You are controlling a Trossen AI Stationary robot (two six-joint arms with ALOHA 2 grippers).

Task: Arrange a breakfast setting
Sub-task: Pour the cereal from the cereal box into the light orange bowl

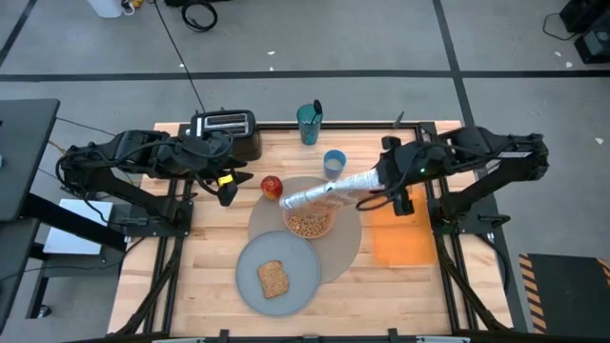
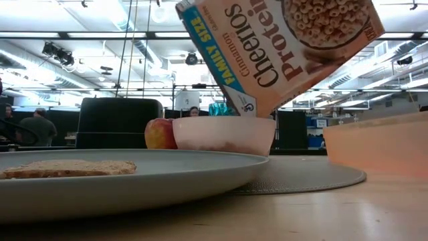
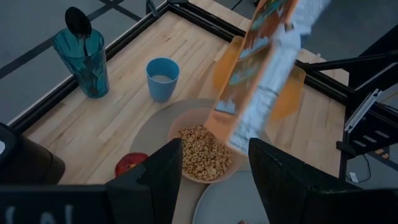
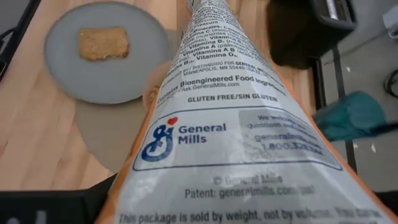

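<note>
The right gripper (image 1: pixel 389 184) has its fingers clenched on the base of a cereal box (image 1: pixel 329 194), tipped mouth-down over the pink bowl (image 1: pixel 309 224), which sits on the round placemat (image 1: pixel 345 250) and already holds cereal (image 3: pixel 200 159). The left gripper (image 1: pixel 227 191) waits at the bowl's nine o'clock, fingers released, beside the apple (image 1: pixel 272 186). The plate (image 1: pixel 300 276) with toast (image 1: pixel 274 278) lies at seven o'clock. Tipping longer could overfill the bowl; the box mouth seems near the rim and might nudge it.
</note>
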